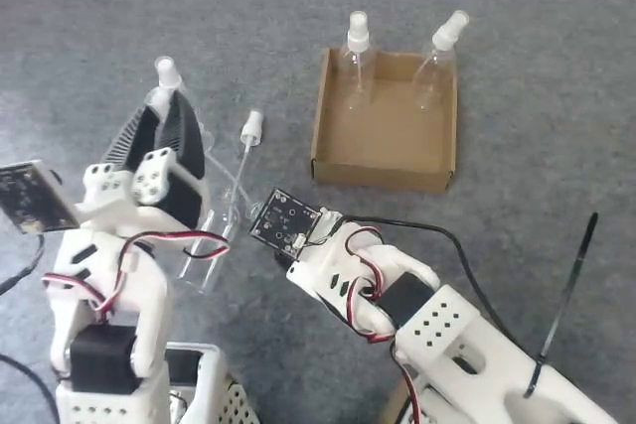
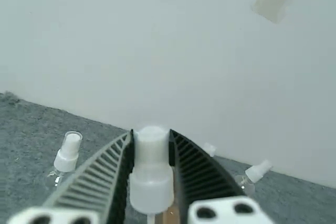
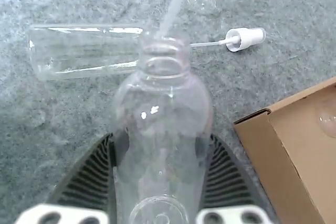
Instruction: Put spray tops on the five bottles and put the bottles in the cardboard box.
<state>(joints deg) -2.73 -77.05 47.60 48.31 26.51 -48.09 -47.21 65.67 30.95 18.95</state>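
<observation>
My left gripper (image 2: 151,136) is shut on a white spray top (image 2: 151,171) and is held above the carpet, its black fingers (image 1: 184,141) at the left in the high view. The spray top's thin tube (image 3: 176,1) reaches down into the open neck of a clear bottle (image 3: 160,124). My right gripper (image 3: 161,141) is shut on that bottle's body. The cardboard box (image 1: 386,174) holds two upright bottles with spray tops (image 1: 357,32) (image 1: 450,31). Another topped bottle (image 2: 67,153) stands beyond the left gripper. A bare bottle (image 3: 84,51) and a loose spray top (image 3: 244,38) lie on the carpet.
Grey carpet (image 1: 537,146) covers the table. The box's near corner (image 3: 273,124) is close beside the held bottle. The right arm's cable (image 1: 447,245) and a black cable tie (image 1: 566,295) lie at the right. A pale wall (image 2: 157,51) rises behind.
</observation>
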